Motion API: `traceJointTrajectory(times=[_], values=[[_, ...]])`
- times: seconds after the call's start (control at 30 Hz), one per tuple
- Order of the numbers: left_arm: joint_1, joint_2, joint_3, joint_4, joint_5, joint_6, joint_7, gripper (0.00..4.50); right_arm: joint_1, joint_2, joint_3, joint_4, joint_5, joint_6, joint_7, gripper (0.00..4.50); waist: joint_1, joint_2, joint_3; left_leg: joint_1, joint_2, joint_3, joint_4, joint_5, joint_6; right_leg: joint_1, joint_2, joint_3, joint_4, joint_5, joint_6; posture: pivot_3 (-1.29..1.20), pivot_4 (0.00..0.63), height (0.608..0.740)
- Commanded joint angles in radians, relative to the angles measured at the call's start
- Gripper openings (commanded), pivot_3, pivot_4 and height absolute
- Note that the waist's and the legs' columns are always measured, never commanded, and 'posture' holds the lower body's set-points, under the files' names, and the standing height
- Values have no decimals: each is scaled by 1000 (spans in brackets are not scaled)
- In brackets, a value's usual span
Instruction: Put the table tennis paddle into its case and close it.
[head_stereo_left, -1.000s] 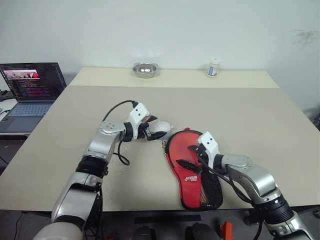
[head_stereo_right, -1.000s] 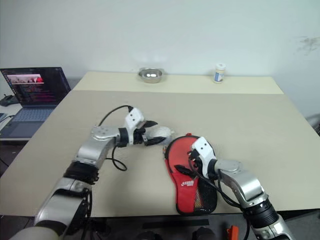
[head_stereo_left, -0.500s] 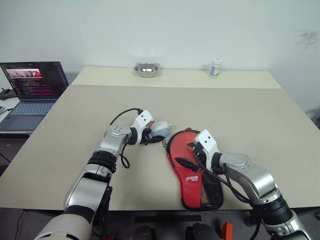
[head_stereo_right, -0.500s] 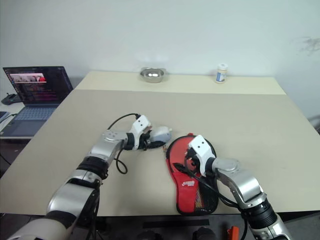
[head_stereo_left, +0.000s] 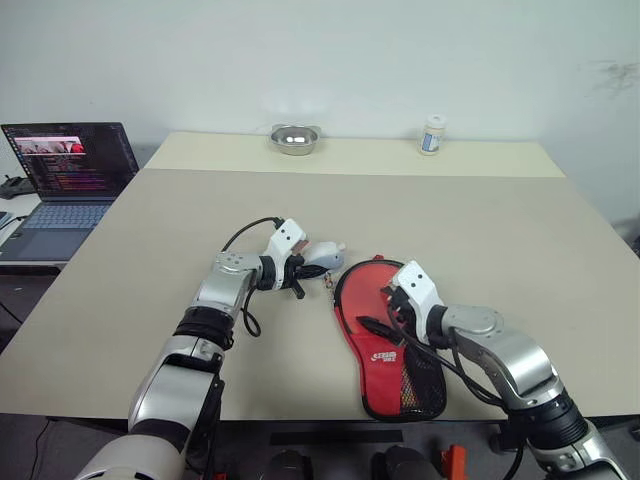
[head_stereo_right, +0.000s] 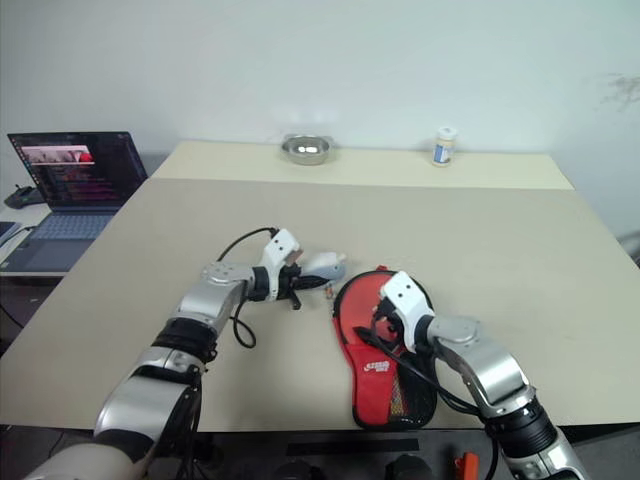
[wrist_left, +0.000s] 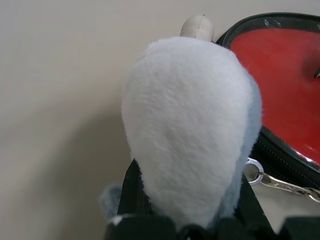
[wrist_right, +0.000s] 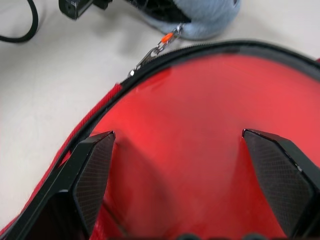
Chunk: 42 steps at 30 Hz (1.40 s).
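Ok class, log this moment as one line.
left gripper: shut on fluffy white-and-blue plush charm | right gripper: open over red fabric paddle-shaped case

Right hand (wrist_right: 197, 175) fingers spread over red case (wrist_right: 200, 125).

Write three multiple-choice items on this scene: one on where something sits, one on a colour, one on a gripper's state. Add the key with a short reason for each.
1. Where does the metal bowl stand?
A. at the table's far edge, near the wall
B. on the laptop
C. on the case

2. What colour is the upward face of the case?
A. blue
B. red
C. yellow

3. How is the right gripper?
A. shut on a bottle
B. shut on the laptop
C. open over the case

Key:
1 A, the bowl sits far back on the table, left of the small white bottle.
2 B, red fabric with a black mesh pocket shows.
3 C, its two fingers stand wide apart with the red fabric between them in the right wrist view.
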Motion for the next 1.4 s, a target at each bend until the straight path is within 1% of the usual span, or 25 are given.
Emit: traceJointTrajectory(times=[0.03,0.1,0.17,0.33,0.43,0.57,0.83,1.03,1.1,1.2,1.33,1.4], values=[[-13,-5,1,-50,-13,9,-20,395,21,-17,31,10,-26,12,5,4500,0,0,0,0,0,0,0,0,0,0,0,0,0,0,0,0,150,740],[-39,-8,-11,-19,11,-13,-4,395,44,-30,46,22,-38,11,12,4500,1,0,0,0,0,0,0,0,0,0,0,0,0,0,0,0,150,740],[-84,-15,-25,56,52,-55,43,395,64,-37,52,33,-45,11,17,4500,3,-1,-1,1,0,0,0,0,0,1,0,0,0,0,0,0,150,740],[-222,-47,-71,317,170,-203,202,395,81,-45,63,41,-55,6,30,4500,6,-5,-4,5,-1,0,0,0,0,5,0,-1,0,-1,1,0,150,740],[-296,-76,-101,453,241,-263,316,395,87,-50,76,45,-59,14,38,4500,6,-6,-5,5,0,0,0,0,0,5,0,-1,0,-1,1,0,150,740],[-392,-146,-127,556,305,-310,440,394,96,-53,87,53,-66,25,42,4500,8,-7,-7,7,0,0,0,0,0,6,0,-1,1,-1,1,0,150,740],[-542,-314,-201,629,458,-380,654,394,112,-84,133,29,-59,65,78,4500,7,-8,-8,6,0,1,0,0,0,5,0,-1,-1,-1,2,0,150,740],[-609,-437,-199,641,501,-396,729,394,149,-98,159,-24,-48,103,75,4500,8,-8,-8,5,0,1,-1,0,0,5,0,-1,-2,-1,3,0,150,740],[-619,-480,-192,642,504,-404,734,393,160,-99,164,-42,-46,116,71,4500,9,-8,-8,5,-1,1,-1,0,0,5,0,-1,-2,-1,3,0,150,740],[-622,-574,-189,640,500,-418,704,392,173,-94,166,-64,-44,136,63,4500,12,-8,-8,4,-1,1,-1,0,0,5,0,-1,-3,-1,3,0,150,740],[-613,-648,-192,637,499,-440,658,359,177,-84,168,-73,-48,149,56,4500,10,-6,-10,4,-1,1,-1,0,0,4,0,-1,-4,-1,2,0,150,740],[-607,-664,-193,636,498,-447,641,358,178,-80,168,-74,-50,152,53,4500,8,-5,-10,4,-1,0,-2,0,0,4,0,-1,-4,-1,2,0,150,740]])
